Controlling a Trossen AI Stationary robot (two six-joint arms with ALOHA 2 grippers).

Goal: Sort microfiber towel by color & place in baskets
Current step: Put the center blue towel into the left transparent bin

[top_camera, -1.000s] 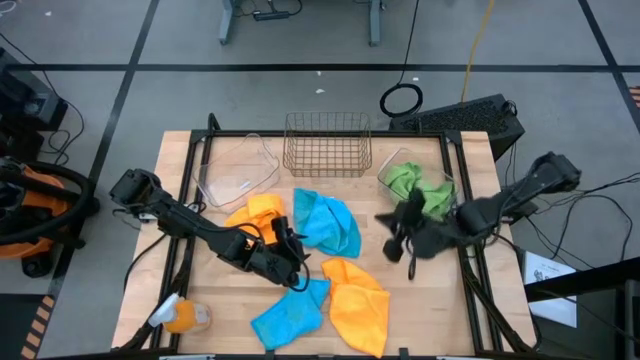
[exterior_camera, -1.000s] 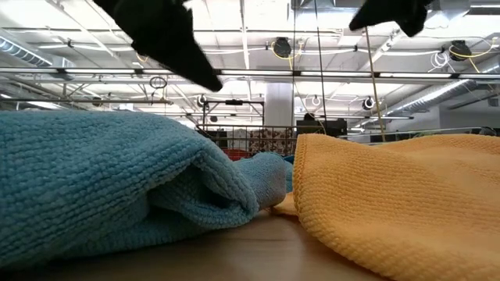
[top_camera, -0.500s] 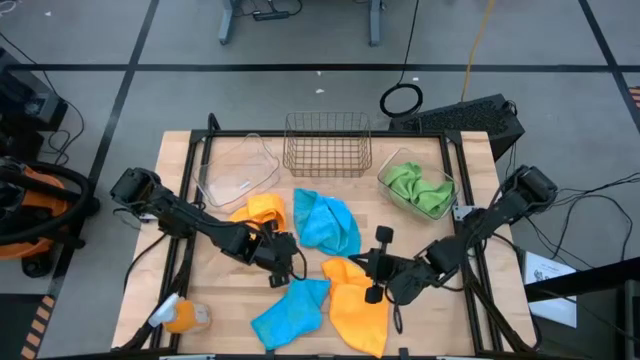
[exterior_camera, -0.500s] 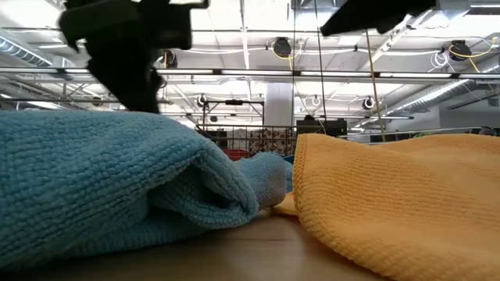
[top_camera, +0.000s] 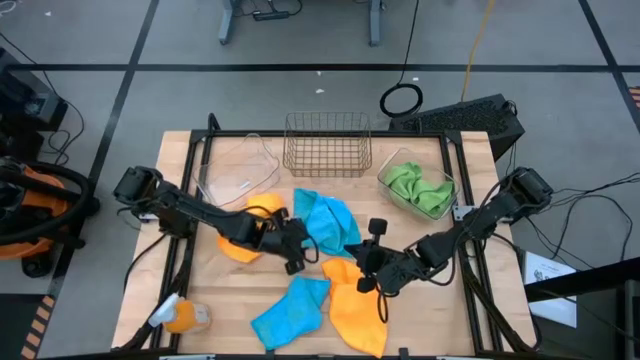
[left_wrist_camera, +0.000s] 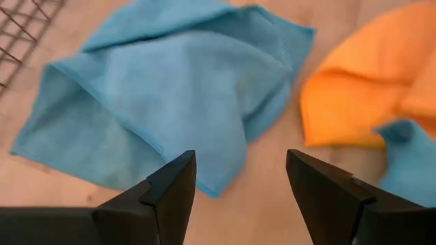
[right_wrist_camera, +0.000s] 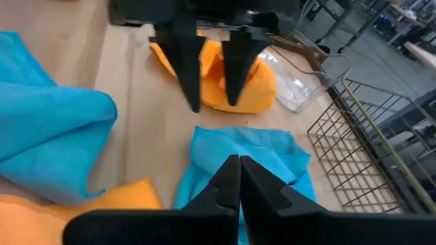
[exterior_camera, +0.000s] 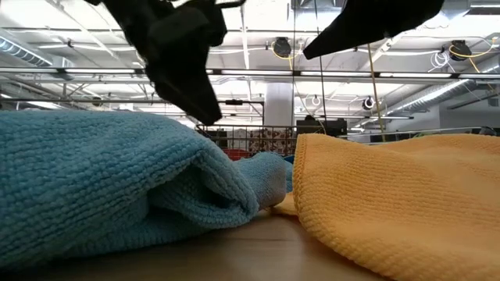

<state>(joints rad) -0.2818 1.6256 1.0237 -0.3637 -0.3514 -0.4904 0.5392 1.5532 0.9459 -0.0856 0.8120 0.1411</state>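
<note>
Near the middle of the table I have both grippers low over the loose towels. My left gripper sits just left of the upper blue towel, its fingers spread wide with nothing between them; in the left wrist view that blue towel fills the space ahead of them. My right gripper hangs over the far edge of the big orange towel, and in the right wrist view its fingers are pressed together, empty.

A second orange towel lies bunched under my left arm, and a second blue towel lies at the near edge, touching the big orange one. Along the far side stand the baskets: a clear bin on the left, the copper wire basket in the middle, and a clear bin on the right holding green towels. An orange-topped bottle lies at the near left corner.
</note>
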